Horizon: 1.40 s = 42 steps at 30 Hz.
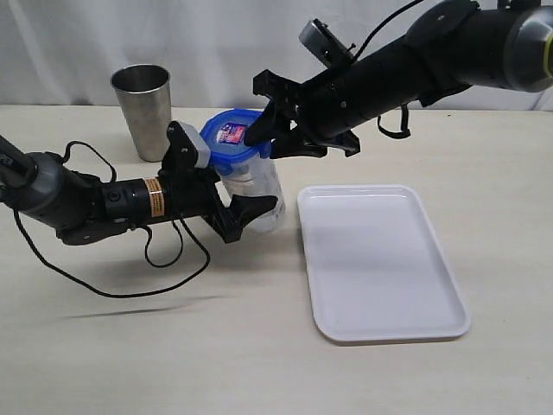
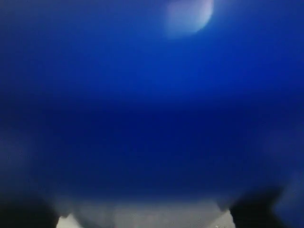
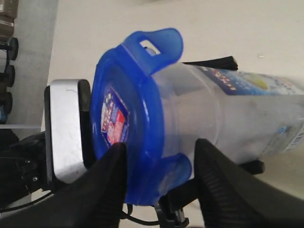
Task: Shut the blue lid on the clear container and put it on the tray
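The clear container (image 1: 262,185) leans tilted above the table, left of the tray (image 1: 380,259). My left gripper (image 1: 251,210) is shut on its body. The blue lid (image 1: 232,137) sits on its mouth, label up, with its flaps sticking out. My right gripper (image 1: 272,130) is part shut at the lid's rim. In the right wrist view one finger lies over the lid's (image 3: 123,118) top and the other stands beside the container (image 3: 237,114) wall, a flap between them; the gripper (image 3: 161,145) grips the rim. The left wrist view is filled by the blurred lid (image 2: 152,95), with the container (image 2: 142,213) pale below it.
A steel tumbler (image 1: 143,108) stands upright at the back left, just behind the left arm. The left arm's black cable (image 1: 130,290) loops over the table in front. The white tray holds nothing.
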Motion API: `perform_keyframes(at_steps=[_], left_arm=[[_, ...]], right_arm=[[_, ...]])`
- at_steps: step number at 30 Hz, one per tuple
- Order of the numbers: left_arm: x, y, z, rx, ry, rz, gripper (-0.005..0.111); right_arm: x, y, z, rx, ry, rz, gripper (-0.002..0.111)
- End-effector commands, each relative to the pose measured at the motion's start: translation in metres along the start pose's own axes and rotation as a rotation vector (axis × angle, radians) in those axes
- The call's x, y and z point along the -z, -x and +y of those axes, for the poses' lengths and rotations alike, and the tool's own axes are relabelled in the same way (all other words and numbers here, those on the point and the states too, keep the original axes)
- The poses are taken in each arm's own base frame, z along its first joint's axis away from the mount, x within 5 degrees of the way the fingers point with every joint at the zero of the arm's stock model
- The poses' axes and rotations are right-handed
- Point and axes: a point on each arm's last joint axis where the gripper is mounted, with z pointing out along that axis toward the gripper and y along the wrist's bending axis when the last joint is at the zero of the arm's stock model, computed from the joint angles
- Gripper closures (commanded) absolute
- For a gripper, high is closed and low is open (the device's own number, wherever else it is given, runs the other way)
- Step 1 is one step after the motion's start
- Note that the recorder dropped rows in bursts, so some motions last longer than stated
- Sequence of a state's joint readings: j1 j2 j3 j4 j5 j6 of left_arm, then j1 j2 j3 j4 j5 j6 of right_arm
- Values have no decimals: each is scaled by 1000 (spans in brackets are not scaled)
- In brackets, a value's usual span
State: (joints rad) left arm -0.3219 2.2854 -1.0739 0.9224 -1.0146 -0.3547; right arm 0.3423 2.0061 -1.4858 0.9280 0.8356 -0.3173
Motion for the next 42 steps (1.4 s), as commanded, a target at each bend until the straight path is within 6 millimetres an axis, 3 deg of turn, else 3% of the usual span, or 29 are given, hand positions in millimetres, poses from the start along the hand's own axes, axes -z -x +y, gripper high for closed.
perform_keyframes(at_steps=[1,6,16,25,29,34,37,42], left_arm=[[-4,1,-13,-52,-81,9,107],[-3,0,-11,-50,-73,9,107],[11,4,0,-80,-105,12,107],[14,5,-2,-120,-149,-7,107],[15,4,-4,-216,-170,-13,107],[16,5,-11,-387,-246,-52,107],[17,6,-14,-418,-271,-75,107],[17,7,-14,-417,-272,-83,107]], right_arm=[[-31,-18,-24,43,-60,138,68],[-23,-14,-29,47,-61,132,68],[23,-1,-34,138,-41,84,68],[50,2,-13,348,-34,13,68],[64,1,2,492,-29,-20,67],[82,-2,22,670,-24,-63,57],[80,-7,31,716,-35,-41,57],[57,-21,33,783,-145,94,57]])
